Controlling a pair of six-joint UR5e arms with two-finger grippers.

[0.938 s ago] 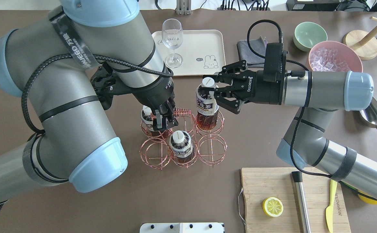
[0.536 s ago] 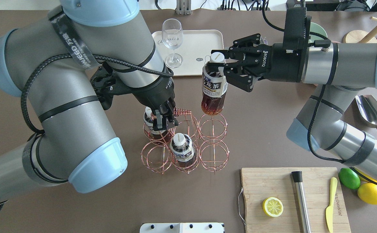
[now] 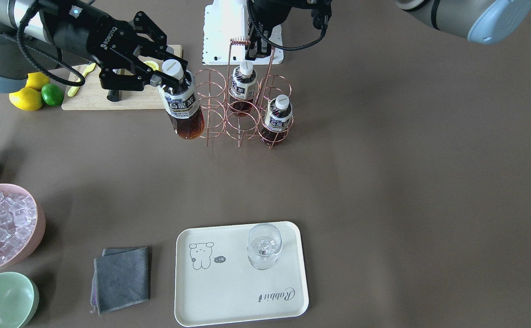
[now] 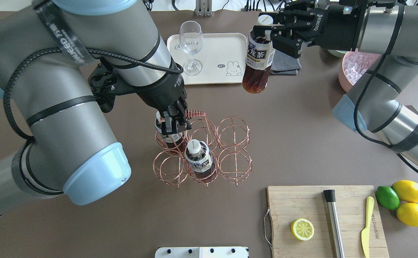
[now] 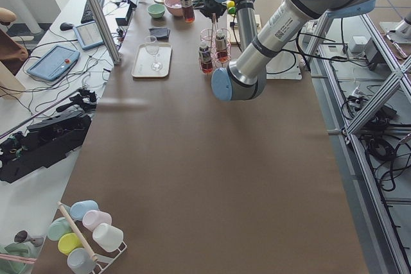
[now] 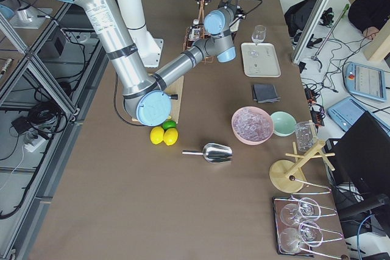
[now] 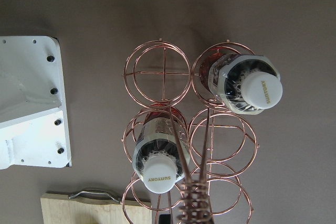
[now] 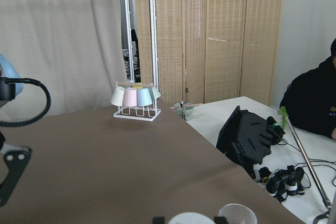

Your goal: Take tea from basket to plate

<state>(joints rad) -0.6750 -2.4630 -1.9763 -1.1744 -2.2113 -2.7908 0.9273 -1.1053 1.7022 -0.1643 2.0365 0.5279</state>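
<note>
We see the right hand [image 4: 266,31] clamped on the neck of the tea [image 4: 256,62], its fingers just under the white cap, so the bottle hangs below the hand with its dark base lowest. The tea is up in the air, touching neither the worktop [image 4: 302,143] nor the basket [image 7: 164,73]. From overhead it lies to the far right of the basket and shows against the right edge of the plate [image 4: 223,46], though it does not rest on it. It is some way off the plate and only looks close to it from overhead, as the bottle is held high. The left hand [image 4: 172,124] is above the basket's far left cell with its fingers closed on the left end of the looped handle. Two like bottles stand in the basket, one in the far left cell under that hand and one in the near middle cell. A wine glass [image 4: 191,43] stands on the left part of the plate.
</note>
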